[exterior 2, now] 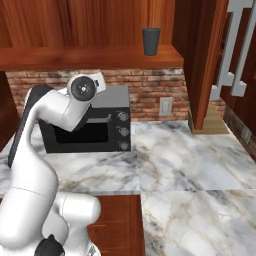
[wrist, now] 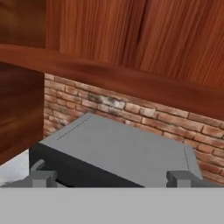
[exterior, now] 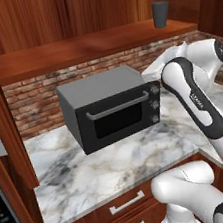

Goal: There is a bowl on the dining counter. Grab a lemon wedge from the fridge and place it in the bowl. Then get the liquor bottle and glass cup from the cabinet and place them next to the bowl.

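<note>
My gripper (wrist: 111, 178) is open, its two grey fingertips (wrist: 41, 177) spread wide above the flat top of a dark grey countertop oven (wrist: 122, 148). Nothing is between them. The arm is raised over the wall counter, with its wrist (exterior 2: 84, 89) just above the oven (exterior: 110, 108). The wooden back panel of an open cabinet runs along the wall above a wooden shelf (exterior: 84, 49). A dark grey cup (exterior: 160, 13) stands upright on the shelf's right end (exterior 2: 151, 41). The bowl, lemon wedge, liquor bottle, fridge and dining counter are out of view.
The oven sits on a marble wall counter (exterior: 108, 174) backed by a brick wall (exterior: 31, 102), with drawers (exterior: 127, 202) below. The counter turns a corner to the right (exterior 2: 200, 165). A wooden post (exterior 2: 202, 65) and grey vertical handles (exterior 2: 235, 45) stand at the right.
</note>
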Motion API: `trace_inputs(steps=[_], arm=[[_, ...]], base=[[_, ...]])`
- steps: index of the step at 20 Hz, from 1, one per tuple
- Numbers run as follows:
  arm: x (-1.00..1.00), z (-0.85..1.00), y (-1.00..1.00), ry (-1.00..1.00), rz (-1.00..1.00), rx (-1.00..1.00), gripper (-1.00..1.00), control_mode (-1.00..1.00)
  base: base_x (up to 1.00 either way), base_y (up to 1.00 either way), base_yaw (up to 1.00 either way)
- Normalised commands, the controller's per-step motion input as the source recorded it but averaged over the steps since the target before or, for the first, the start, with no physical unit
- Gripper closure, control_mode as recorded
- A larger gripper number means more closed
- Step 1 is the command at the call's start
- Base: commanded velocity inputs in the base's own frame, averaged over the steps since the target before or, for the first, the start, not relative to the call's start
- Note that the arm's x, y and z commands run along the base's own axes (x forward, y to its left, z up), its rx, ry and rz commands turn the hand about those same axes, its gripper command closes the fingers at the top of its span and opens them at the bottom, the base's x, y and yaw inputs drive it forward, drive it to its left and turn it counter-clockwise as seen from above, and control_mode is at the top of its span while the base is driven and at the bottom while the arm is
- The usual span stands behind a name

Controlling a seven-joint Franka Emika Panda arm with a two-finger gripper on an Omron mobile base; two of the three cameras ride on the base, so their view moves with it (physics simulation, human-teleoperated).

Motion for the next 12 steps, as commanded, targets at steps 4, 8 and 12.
trace_inputs(steps=[4,8,12], arm=[[0.44,0.64,0.0,0.19,-0.31,-0.37,-1.0,-1.0],[0.59,0.81,-0.19,0.06,-0.26,-0.34,-1.0,-1.0],[0.51,0.59,-0.59,0.0,-0.2,-0.34,-1.0,-1.0]], base=[[0.0,0.0,0.0],[0.0,0.0,0.0],[0.0,0.0,0.0]])
